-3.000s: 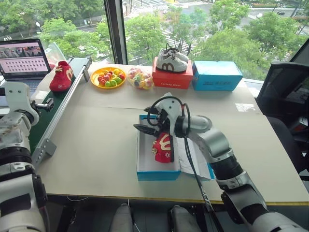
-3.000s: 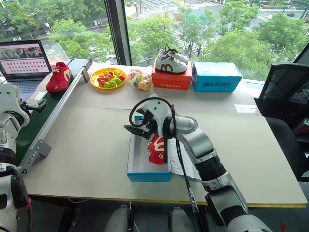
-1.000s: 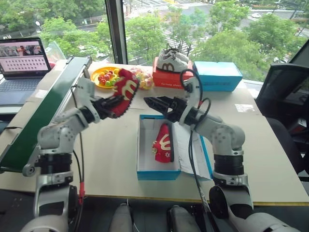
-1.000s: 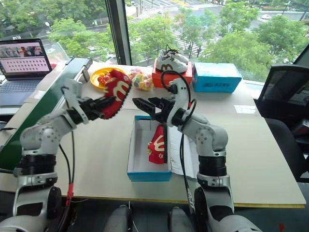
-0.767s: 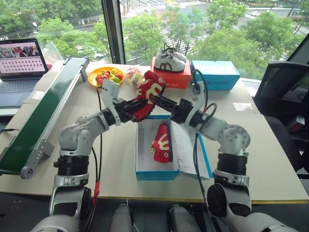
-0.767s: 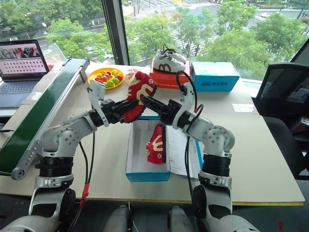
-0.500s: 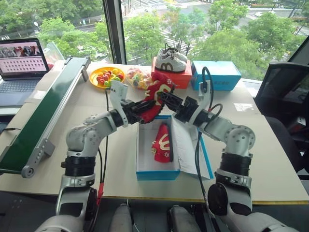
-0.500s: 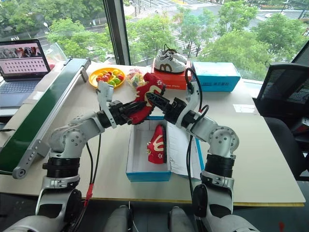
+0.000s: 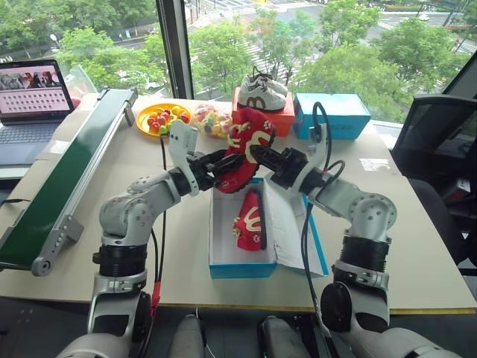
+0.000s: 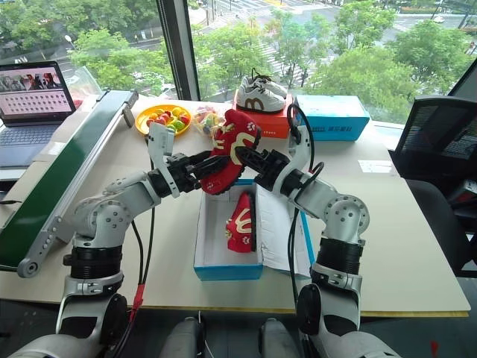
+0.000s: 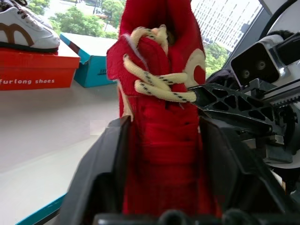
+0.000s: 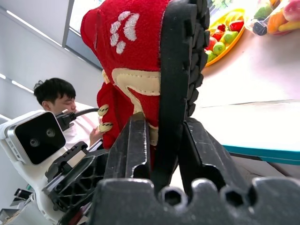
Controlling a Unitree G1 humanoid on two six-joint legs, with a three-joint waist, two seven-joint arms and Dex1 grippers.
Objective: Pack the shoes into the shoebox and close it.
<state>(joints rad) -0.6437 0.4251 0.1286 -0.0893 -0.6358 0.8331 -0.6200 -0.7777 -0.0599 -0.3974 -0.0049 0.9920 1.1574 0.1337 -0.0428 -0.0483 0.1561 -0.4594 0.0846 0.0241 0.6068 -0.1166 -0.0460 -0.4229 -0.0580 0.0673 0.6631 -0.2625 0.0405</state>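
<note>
The second red sneaker (image 9: 248, 146) hangs mid-frame above the open blue shoebox (image 9: 223, 267), where its mate (image 9: 252, 221) already lies. The right gripper (image 9: 257, 154) pinches its sole edge; the left gripper (image 9: 220, 165) flanks it, jaws spread. Judged a handover: clear the left fully, then lower beside the mate.

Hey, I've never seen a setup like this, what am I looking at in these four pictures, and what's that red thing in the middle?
This is a humanoid robot with two arms, each ending in two-fingered black jaws. The two wide pictures come from cameras in its head, looking down over a table. The two close-ups come from cameras on its wrists.

The red thing is a small sneaker, held in the air between the left gripper and right gripper. The right jaws are clamped on its sole; the left jaws sit around it, spread wide.

Below lies an open blue shoebox with the matching shoe inside. Further back are a fruit plate, a red box carrying white sneakers, another blue box, and a laptop.
</note>
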